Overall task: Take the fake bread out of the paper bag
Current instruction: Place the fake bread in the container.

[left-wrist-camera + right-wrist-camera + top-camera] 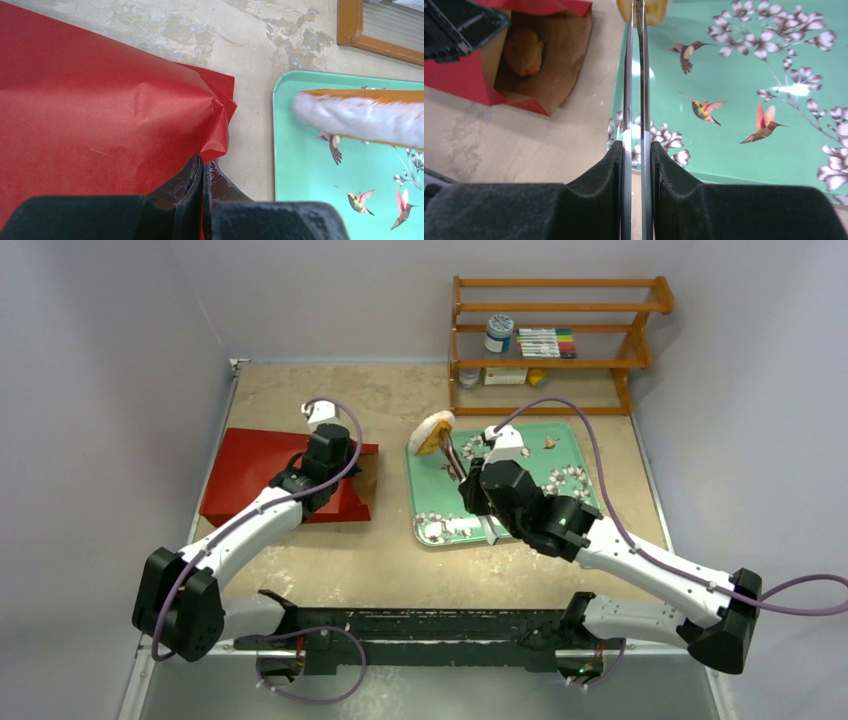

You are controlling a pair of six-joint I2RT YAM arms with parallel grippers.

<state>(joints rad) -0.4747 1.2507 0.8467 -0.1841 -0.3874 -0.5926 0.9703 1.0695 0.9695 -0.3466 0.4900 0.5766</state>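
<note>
The top external camera looks down from above and behind the arm bases, far enough off to take in the whole table (330, 560). The left wrist camera sights along the left gripper (202, 167) at very close range. The paper bag (100, 125) fills the view left of the jaws, and the green tray (310, 170) lies to their right. The right wrist camera sights low along the right gripper (638, 147) and the tongs (638, 75) between its jaws — tray to the right, bag mouth ahead-left. All three views share the bag's mouth end, the tray's bag-side edge and the bread slice (360, 120).
</note>
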